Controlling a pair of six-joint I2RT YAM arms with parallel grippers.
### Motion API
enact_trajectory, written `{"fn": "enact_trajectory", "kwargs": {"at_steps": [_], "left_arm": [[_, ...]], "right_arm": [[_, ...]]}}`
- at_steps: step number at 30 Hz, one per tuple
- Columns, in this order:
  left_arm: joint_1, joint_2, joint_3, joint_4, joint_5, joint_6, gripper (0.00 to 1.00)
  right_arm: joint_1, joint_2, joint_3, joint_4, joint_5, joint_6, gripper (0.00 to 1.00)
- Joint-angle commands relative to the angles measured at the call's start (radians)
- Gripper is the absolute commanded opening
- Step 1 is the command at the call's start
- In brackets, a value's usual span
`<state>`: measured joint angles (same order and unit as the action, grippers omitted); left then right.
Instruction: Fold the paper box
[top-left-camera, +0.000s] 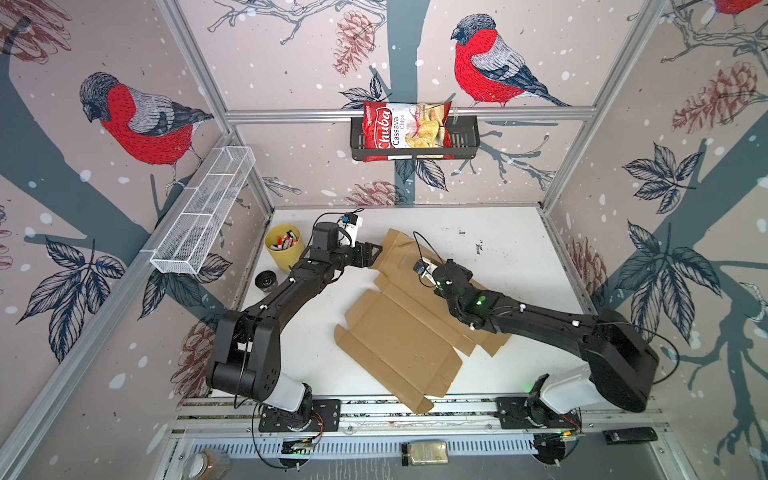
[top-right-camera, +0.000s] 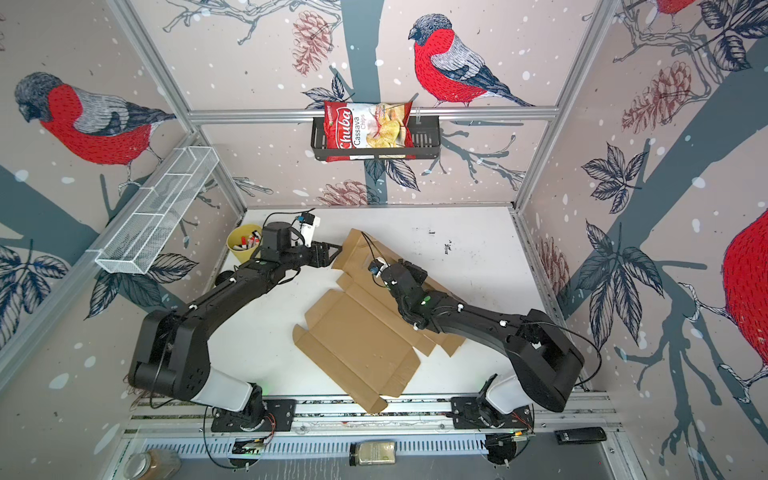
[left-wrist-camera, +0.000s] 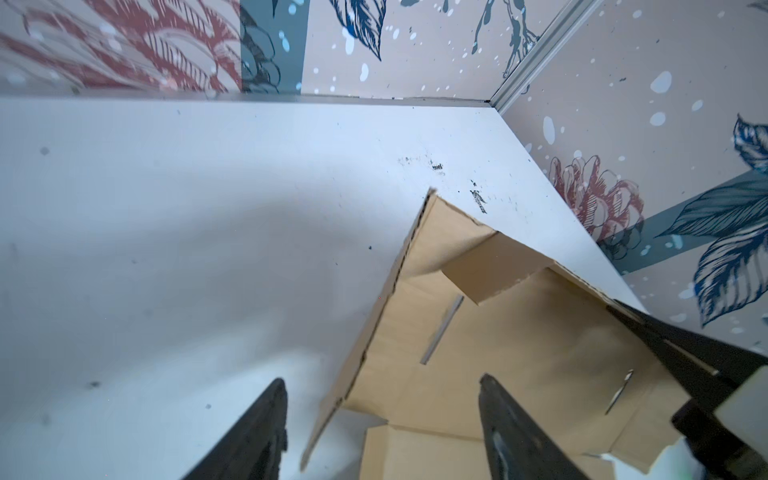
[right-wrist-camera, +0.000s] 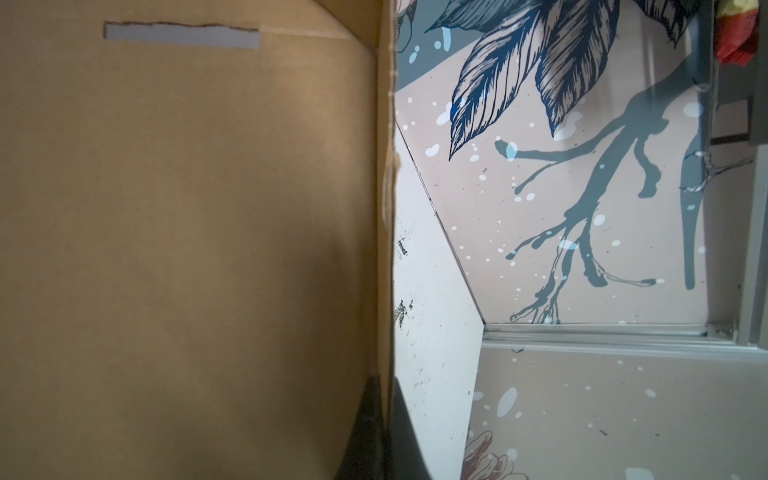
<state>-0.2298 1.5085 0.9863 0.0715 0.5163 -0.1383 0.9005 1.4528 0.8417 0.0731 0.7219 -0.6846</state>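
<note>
Your paper box (top-left-camera: 399, 332) lies mostly flat mid surface (top-left-camera: 511, 249), with its far flap tipped up toward 12 o'clock. Your right end effector (right-wrist-camera: 384, 382) is pinched tight on that flap's edge, roughly 1 o'clock from the sheet's middle. At 11 o'clock, your left end effector (left-wrist-camera: 382, 378) has its fingers spread wide, the flap's other edge between them, not clamped.

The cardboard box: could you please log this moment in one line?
box: far panel lifted, rest flat on table | right gripper: shut on panel edge | left gripper: open at panel edge
</note>
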Motion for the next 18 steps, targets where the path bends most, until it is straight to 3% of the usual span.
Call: {"fn": "enact_trajectory", "kwargs": {"at_steps": [1, 7, 16, 18], "left_arm": [[0.014, 0.014, 0.006, 0.005, 0.028, 0.192, 0.72], [0.012, 0.102, 0.122, -0.07, 0.159, 0.285, 0.71], [0.006, 0.18, 0.167, -0.079, 0.08, 0.336, 0.62], [0.001, 0.207, 0.185, -0.094, 0.066, 0.344, 0.55]], "right_arm": [[0.005, -0.022, -0.003, 0.048, -0.035, -0.081, 0.0], [0.009, -0.023, 0.007, 0.027, -0.048, -0.102, 0.0], [0.015, -0.013, 0.026, 0.012, -0.061, -0.092, 0.0], [0.016, -0.011, 0.03, 0.007, -0.064, -0.086, 0.0]]}}
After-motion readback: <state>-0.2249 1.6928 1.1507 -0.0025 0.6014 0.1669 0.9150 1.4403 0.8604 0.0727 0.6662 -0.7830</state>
